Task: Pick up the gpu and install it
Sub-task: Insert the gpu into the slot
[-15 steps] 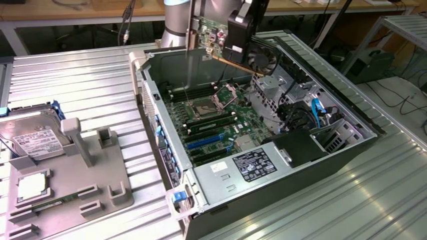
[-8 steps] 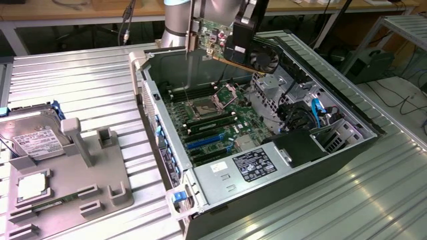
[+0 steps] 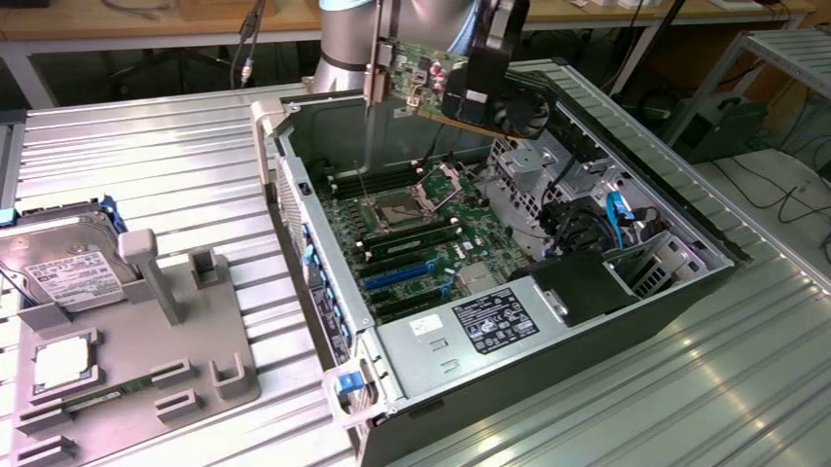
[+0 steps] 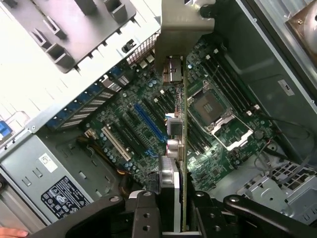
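End effector (image 3: 484,83) is closed on the gpu (image 3: 418,68), holding it upright in the air above the far edge of the open computer case (image 3: 675,282), clear of the motherboard (image 3: 415,243) below. In the wrist view the two black fingers (image 4: 143,206) clamp the gpu (image 4: 178,144), seen edge-on over the motherboard (image 4: 124,124), with its silver bracket (image 4: 181,29) at the far end. A hard drive (image 3: 58,268) rests in a gray holder (image 3: 143,360) by the edge of the surface (image 3: 156,156) at the exterior view's left.
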Motion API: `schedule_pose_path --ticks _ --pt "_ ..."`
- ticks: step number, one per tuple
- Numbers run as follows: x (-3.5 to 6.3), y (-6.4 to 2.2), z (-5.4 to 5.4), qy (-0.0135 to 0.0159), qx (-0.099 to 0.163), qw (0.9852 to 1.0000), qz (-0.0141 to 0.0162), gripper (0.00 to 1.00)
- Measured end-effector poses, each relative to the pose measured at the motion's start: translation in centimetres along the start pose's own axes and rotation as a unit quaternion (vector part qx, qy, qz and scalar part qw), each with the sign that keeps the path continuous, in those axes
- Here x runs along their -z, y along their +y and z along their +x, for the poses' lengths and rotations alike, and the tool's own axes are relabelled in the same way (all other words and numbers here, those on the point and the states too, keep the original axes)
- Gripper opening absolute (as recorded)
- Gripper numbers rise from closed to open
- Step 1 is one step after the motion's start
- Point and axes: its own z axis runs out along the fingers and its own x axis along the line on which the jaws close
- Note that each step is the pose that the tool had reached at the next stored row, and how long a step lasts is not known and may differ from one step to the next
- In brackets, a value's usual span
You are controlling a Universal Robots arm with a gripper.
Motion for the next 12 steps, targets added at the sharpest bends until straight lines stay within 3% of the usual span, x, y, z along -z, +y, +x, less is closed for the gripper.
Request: schedule_pose_path --ticks 6,12 --pt "-0.03 -0.12 -0.09 0.0000 0.036 0.9994 -0.0008 0.28" --pt "-0.04 -0.14 -0.11 -0.0001 0.069 0.9976 -0.0015 0.28"
